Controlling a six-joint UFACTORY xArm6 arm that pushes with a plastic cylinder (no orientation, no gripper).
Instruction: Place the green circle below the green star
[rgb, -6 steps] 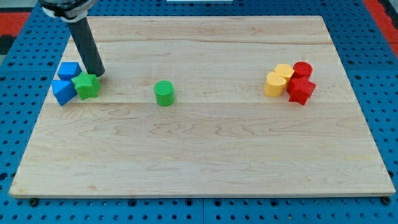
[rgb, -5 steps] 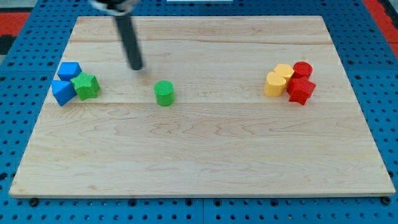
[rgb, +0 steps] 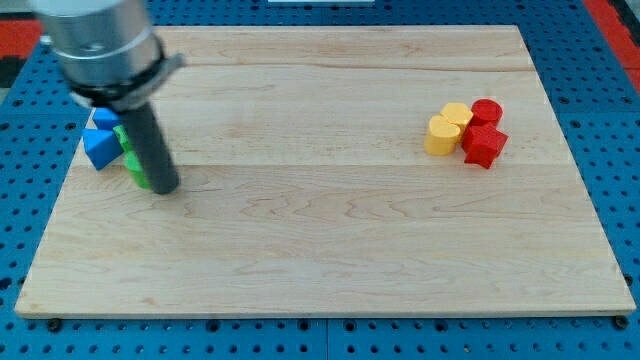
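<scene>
My rod stands at the board's left, and my tip (rgb: 165, 187) rests on the wood. The rod hides most of two green blocks. A sliver of the green star (rgb: 122, 134) shows at the rod's left edge, beside the blue blocks. A sliver of the green circle (rgb: 137, 171) shows just below it, touching the rod's left side a little above my tip. The circle lies toward the view's bottom from the star, close to it; whether they touch is hidden.
Two blue blocks (rgb: 99, 146) sit at the left edge, partly behind the arm. At the right is a cluster of two yellow blocks (rgb: 440, 135), a red cylinder (rgb: 487, 110) and a red star (rgb: 484, 146). The wooden board (rgb: 330, 260) lies on a blue pegboard.
The green circle has gone from the board's middle left to just below the green star. My rod swung from behind the circle over to the left beside it.
</scene>
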